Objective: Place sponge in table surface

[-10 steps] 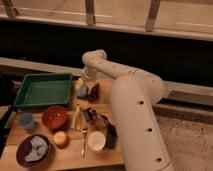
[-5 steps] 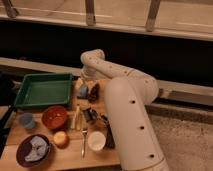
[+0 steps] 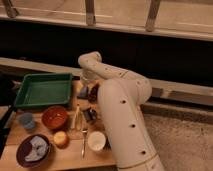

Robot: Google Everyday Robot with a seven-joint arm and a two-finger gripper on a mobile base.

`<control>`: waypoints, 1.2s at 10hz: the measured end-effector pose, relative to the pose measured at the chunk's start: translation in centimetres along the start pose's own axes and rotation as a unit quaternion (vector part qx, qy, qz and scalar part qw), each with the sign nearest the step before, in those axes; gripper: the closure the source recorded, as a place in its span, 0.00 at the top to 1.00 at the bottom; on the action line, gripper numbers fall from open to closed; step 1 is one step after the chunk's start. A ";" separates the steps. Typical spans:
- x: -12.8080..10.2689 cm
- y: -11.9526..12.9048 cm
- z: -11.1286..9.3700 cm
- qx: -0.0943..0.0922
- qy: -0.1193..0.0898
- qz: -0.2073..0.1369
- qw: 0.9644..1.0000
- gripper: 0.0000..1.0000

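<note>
The light-brown wooden table surface fills the lower left of the camera view. My white arm rises from the lower right, bends at the top and comes down to the gripper, which is low over the table just right of the green tray. A small blue-grey block that looks like the sponge is at the gripper's left side, at or just above the wood. A dark reddish part sits beside it. The arm hides the table's right side.
A green plastic tray stands at the back left. In front of it are an orange bowl, a blue cup, a dark bowl with something white in it, a yellow fruit, a white cup and utensils.
The arm's upper bend and forearm have shifted slightly left and nearer the camera. The gripper has come down a little at the same spot by the tray's right edge.
</note>
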 end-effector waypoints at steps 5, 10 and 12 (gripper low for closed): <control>0.4 1.0 1.6 0.000 0.023 -0.008 1.000 0.47; 0.3 0.0 0.1 0.010 0.002 0.001 1.000 0.02; -0.2 -1.2 -2.7 0.021 -0.022 0.007 0.999 0.00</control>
